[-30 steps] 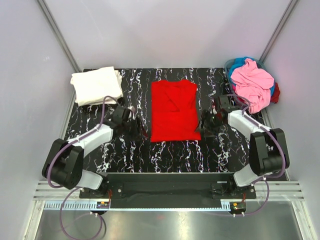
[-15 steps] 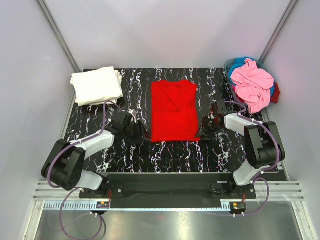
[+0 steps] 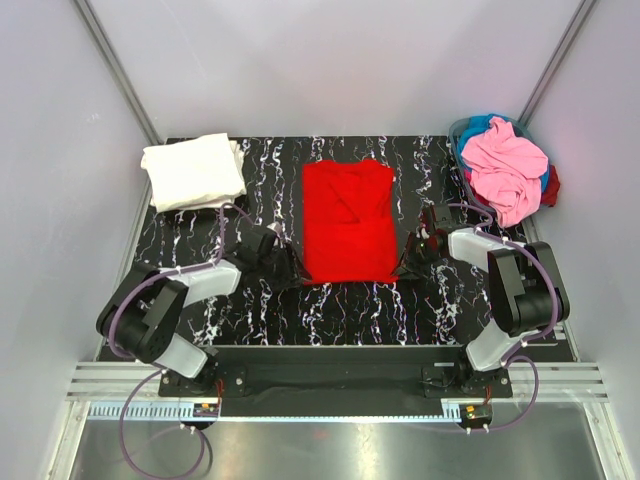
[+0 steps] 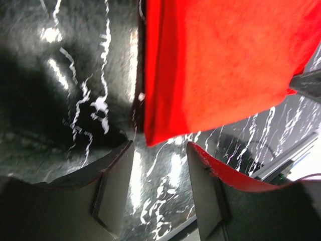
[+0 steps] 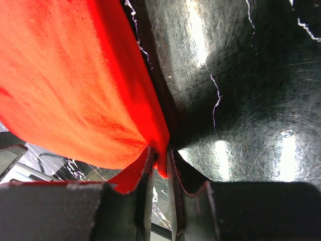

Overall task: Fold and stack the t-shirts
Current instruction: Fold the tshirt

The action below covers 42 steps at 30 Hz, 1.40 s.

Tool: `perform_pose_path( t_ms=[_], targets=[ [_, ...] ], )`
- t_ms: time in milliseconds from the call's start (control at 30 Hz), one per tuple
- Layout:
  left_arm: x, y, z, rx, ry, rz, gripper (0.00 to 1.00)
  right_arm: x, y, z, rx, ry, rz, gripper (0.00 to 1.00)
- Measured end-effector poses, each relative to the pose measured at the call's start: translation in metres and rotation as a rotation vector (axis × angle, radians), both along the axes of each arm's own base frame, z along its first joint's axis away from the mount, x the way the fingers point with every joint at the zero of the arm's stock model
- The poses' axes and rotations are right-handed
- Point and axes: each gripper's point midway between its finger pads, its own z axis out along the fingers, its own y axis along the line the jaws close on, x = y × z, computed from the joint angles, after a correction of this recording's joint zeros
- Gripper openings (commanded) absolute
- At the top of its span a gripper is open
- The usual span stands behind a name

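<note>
A bright red t-shirt (image 3: 347,220) lies folded flat in the middle of the black marbled table. My left gripper (image 3: 290,272) stands open just off its near-left corner. In the left wrist view that corner (image 4: 165,125) sits right ahead of the gripper (image 4: 159,150), with only tabletop between the fingers. My right gripper (image 3: 405,262) is at the near-right corner. In the right wrist view the gripper (image 5: 159,155) is shut on the edge of the red t-shirt (image 5: 75,85). A folded cream-white t-shirt (image 3: 193,172) rests at the back left.
A crumpled heap of t-shirts, pink (image 3: 505,165) on top of blue and dark red, sits in a basket (image 3: 470,128) at the back right corner. Grey walls close in the table on three sides.
The left gripper slid right up to the red shirt's near-left corner. The right gripper's jaws closed onto the near-right corner.
</note>
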Motion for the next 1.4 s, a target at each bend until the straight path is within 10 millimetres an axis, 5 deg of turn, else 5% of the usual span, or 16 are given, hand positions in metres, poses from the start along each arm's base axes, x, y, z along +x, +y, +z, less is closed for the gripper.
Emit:
perform_pose_path(
  t_ms=[167,367,433,667,833,1067,1400],
  targets=[
    [0.008,-0.007,0.000,-0.020,-0.013,0.010,0.49,0.000,0.000,0.000,0.000,-0.002,0.000,0.20],
    [0.008,-0.010,-0.008,-0.007,0.004,0.018,0.09,0.001,0.000,0.000,0.002,-0.003,-0.003,0.00],
    [0.008,-0.010,-0.009,-0.005,0.008,0.019,0.00,0.001,0.000,0.000,0.001,-0.003,-0.003,0.00],
    [0.002,-0.010,-0.004,0.018,-0.005,0.015,0.00,-0.003,0.000,0.001,0.000,0.000,0.001,0.00],
    [-0.013,-0.015,0.033,0.007,-0.083,-0.002,0.00,-0.030,0.000,0.012,0.038,0.008,-0.015,0.00],
    [-0.063,-0.022,0.077,-0.040,-0.159,-0.043,0.00,-0.079,-0.001,0.051,0.115,-0.047,-0.053,0.00],
    [-0.116,-0.008,0.083,0.022,-0.113,-0.047,0.00,-0.124,-0.006,0.111,0.186,-0.153,-0.093,0.00]
  ],
)
